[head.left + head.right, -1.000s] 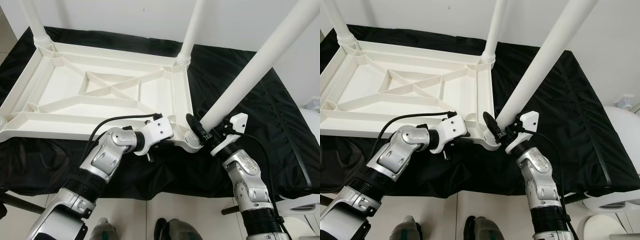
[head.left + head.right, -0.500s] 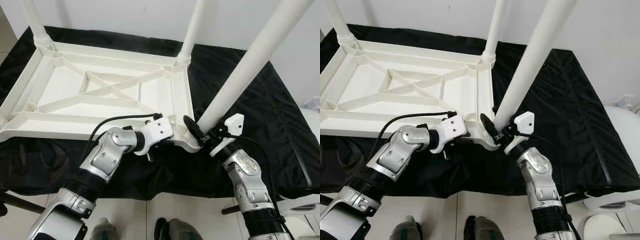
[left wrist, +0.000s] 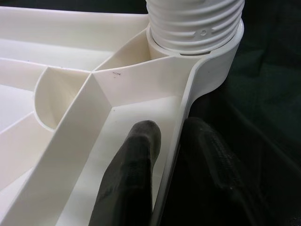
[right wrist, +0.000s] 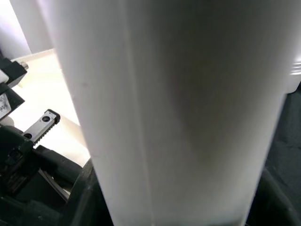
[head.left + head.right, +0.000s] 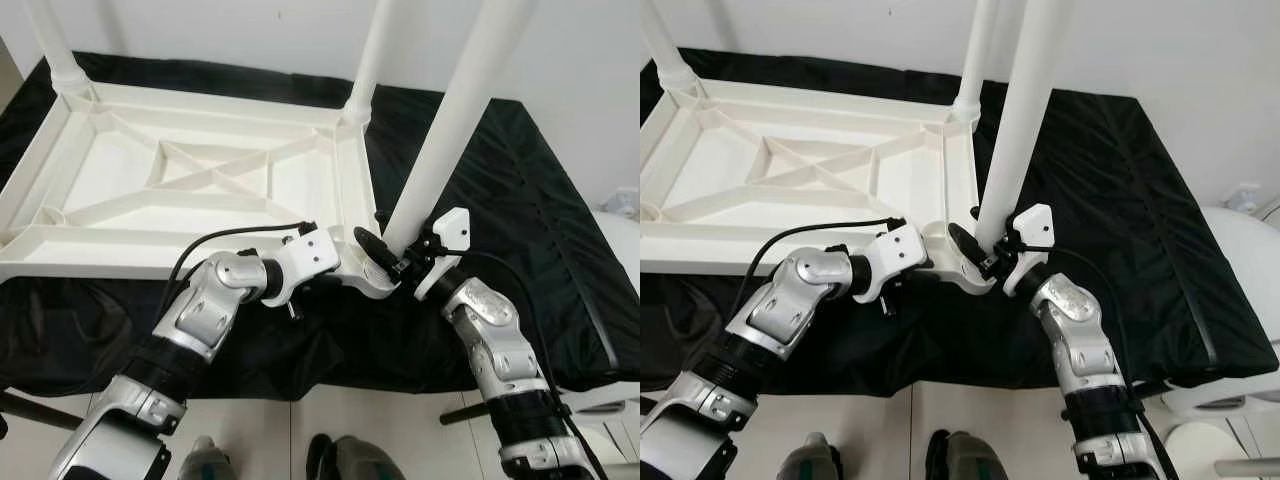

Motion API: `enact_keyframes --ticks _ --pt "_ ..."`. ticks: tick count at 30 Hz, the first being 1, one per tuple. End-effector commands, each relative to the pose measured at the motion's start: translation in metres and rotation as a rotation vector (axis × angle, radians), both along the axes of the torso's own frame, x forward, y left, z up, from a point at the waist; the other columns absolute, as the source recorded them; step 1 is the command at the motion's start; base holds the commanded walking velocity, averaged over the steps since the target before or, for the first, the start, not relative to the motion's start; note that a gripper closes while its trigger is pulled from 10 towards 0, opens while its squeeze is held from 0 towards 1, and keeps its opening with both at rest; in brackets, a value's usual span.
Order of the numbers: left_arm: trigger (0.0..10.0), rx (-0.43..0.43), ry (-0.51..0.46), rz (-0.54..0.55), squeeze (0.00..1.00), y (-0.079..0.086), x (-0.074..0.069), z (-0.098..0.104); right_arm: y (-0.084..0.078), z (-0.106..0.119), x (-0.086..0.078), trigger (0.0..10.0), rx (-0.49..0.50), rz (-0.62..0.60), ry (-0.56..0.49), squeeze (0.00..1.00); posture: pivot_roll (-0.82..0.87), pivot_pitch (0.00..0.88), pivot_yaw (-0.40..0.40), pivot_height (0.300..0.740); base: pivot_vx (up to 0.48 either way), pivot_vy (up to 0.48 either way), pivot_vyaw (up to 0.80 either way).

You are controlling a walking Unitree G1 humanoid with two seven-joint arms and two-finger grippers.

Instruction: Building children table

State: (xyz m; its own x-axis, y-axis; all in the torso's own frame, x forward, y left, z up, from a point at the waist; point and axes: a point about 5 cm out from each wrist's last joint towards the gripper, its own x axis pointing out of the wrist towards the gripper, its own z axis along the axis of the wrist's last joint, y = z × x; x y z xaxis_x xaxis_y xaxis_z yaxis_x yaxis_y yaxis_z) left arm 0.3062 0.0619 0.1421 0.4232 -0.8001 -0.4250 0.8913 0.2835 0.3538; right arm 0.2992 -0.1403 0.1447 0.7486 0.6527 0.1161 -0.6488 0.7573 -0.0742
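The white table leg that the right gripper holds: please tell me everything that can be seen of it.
The table leg is a long, smooth, round white tube that looks like plastic. It stands almost upright, leaning slightly to the robot's right, and its top leaves the picture. Its lower end has a ribbed, threaded section sitting in the round corner socket of the upturned white tabletop. The right gripper clasps the leg just above that socket. The left gripper pinches the tabletop rim beside the socket.

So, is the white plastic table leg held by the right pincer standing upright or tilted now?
Nearly upright: the white plastic table leg rises almost straight from the corner socket, with the right pincer closed around its base.
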Motion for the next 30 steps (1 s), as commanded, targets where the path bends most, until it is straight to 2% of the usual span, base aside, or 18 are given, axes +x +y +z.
enact_keyframes --ticks 1,9,10,15,16,19,21,25,30 --pt "10.0 -0.058 -0.117 0.021 0.00 -0.006 0.003 0.023 -0.008 -0.044 -0.006 10.0 0.000 -0.038 0.232 0.00 0.08 0.100 -0.104 0.740 0.000 0.000 0.00" --pt "10.0 -0.058 -0.114 0.016 0.00 -0.006 0.001 0.023 -0.014 -0.055 -0.013 10.0 0.065 -0.078 0.303 0.00 0.08 0.106 -0.104 0.740 0.000 0.000 0.00" --pt "10.0 -0.058 -0.113 0.015 0.00 -0.006 0.000 0.023 -0.013 -0.057 -0.017 10.0 0.087 -0.097 0.297 0.00 0.08 0.107 -0.104 0.740 0.000 0.000 0.00" --pt "10.0 -0.058 -0.113 0.015 0.00 -0.006 0.000 0.024 -0.013 -0.056 -0.018 10.0 0.098 -0.112 0.278 0.00 0.08 0.108 -0.105 0.740 0.000 0.000 0.00" --pt "10.0 -0.058 -0.113 0.017 0.00 -0.005 0.000 0.024 -0.011 -0.054 -0.021 10.0 0.099 -0.123 0.232 0.00 0.08 0.108 -0.106 0.740 0.000 0.000 0.00" --pt "10.0 -0.058 -0.113 0.018 0.00 -0.005 0.000 0.024 -0.009 -0.052 -0.023 10.0 0.101 -0.127 0.200 0.00 0.08 0.108 -0.106 0.740 0.000 0.000 0.00" --pt "10.0 -0.058 -0.113 0.017 0.00 -0.006 0.000 0.024 -0.003 -0.049 -0.027 10.0 0.058 -0.110 0.138 0.00 0.08 0.108 -0.105 0.740 0.000 0.000 0.00" --pt "10.0 -0.059 -0.112 0.015 0.00 -0.006 0.000 0.024 0.002 -0.047 -0.027 10.0 0.016 -0.090 0.127 0.00 0.08 0.109 -0.107 0.740 0.000 0.000 0.00" --pt "10.0 -0.060 -0.112 0.017 0.00 -0.005 0.001 0.025 0.009 -0.050 -0.021 10.0 -0.110 -0.066 0.185 0.00 0.08 0.109 -0.106 0.740 0.000 0.000 0.00"
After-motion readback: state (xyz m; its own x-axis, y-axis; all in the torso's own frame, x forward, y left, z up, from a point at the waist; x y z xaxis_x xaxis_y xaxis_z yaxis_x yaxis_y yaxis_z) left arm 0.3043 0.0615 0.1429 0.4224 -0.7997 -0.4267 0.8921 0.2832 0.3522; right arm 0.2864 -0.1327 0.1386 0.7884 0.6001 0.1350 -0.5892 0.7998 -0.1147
